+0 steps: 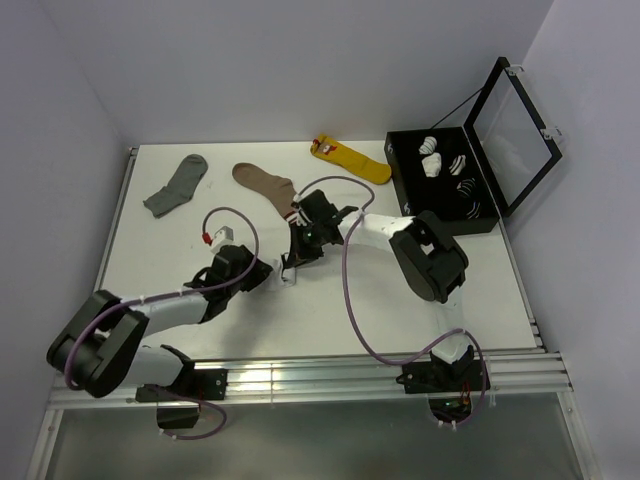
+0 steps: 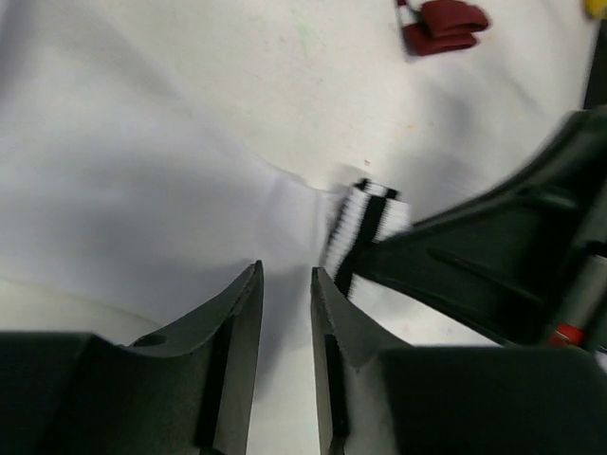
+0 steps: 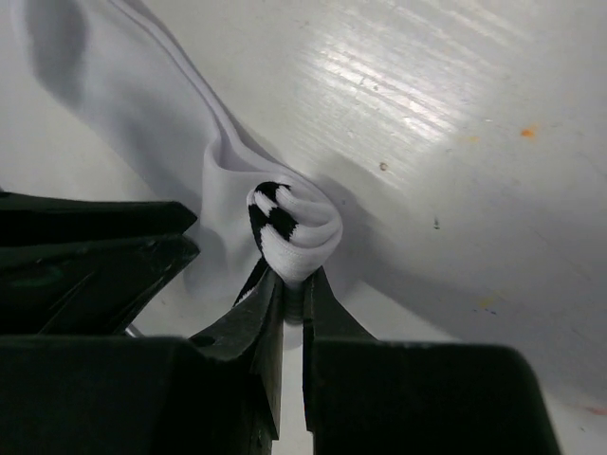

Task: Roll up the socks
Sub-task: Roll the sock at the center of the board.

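on the white table [image 1: 480, 290], right fingers [image 3: 251, 341] clamp the rolled black-striped white fabric sock [image 3: 296, 226] while left fingers [image 2: 232, 322] stand slightly apart.

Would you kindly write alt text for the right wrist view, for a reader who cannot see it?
The right claw is shut on a white sock, pinching its rolled, black-striped end. The rest of the sock trails up and left over the pale table, and the left claw, dark, shows at the left edge.
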